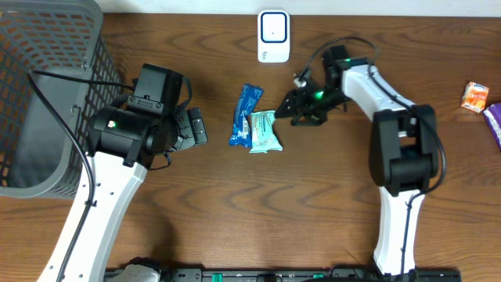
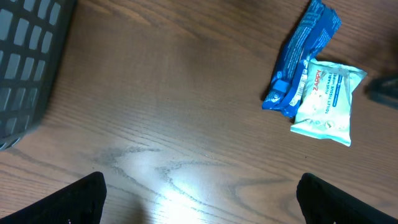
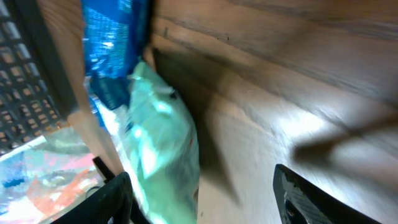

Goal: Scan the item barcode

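Grasp step: right gripper (image 1: pixel 287 110) is hovering mid-frame, fingers apart and gripping nothing, at the pale green plastic wipes packet (image 1: pixel 263 131) lying on the wooden worktop (image 1: pixel 235 204). Left gripper (image 2: pixel 199 199) is hanging with fingers wide open. Next move likely calls for closing, then presenting the barcode to the white boxy scanner (image 1: pixel 273 36).

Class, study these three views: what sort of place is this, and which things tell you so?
Probably a mock shop checkout on a wooden table: a white scanner-like device at the far edge, a grey mesh basket at the left, a blue packet and a pale green packet mid-table.
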You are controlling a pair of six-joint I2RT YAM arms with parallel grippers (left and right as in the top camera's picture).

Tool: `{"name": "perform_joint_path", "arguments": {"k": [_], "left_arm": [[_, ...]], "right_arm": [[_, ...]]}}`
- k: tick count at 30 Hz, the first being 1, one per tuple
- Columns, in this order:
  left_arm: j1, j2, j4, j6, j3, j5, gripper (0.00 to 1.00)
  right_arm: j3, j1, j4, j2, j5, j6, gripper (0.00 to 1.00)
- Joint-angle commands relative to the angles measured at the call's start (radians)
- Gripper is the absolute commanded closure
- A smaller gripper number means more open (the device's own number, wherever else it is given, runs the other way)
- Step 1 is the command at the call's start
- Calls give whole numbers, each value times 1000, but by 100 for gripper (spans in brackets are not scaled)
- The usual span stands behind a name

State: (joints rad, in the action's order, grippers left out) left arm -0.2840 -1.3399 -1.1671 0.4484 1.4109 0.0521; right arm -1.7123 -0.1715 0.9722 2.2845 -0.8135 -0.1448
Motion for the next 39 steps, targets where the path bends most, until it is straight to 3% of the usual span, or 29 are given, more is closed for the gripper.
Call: {"name": "perform_joint_path", "arguments": {"k": [1,6,10,20,29,32,36,38,39], "left_arm": [[4,-5,-2,9,-2,13,2],[4,-6,-2,9,-2,13,2],[4,-5,-2,9,-2,13,2],[4,-5,-2,9,-2,13,2],[4,-5,-2,9,-2,13,2],[4,-6,-2,9,-2,13,2],[4,-6,-2,9,-2,13,2],[4,-6,-2,9,-2,13,2],[4,-5,-2,9,-2,13,2]], "right_arm": [[-2,16,15,-121,-30,30,30],[2,-31,11,-136,-5,80,27],[27,-115,-16,-118,175,5,33],[103,-182,-94,-104,282,-59,41],[276,-168,-307,-104,198,-113,35],[308,-171,-359,-104,211,-164,43],[309,-166,-364,-105,229,-161,66],[306,-159,-354,-106,231,-148,92],[306,-156,-349,-108,233,-146,99]]}}
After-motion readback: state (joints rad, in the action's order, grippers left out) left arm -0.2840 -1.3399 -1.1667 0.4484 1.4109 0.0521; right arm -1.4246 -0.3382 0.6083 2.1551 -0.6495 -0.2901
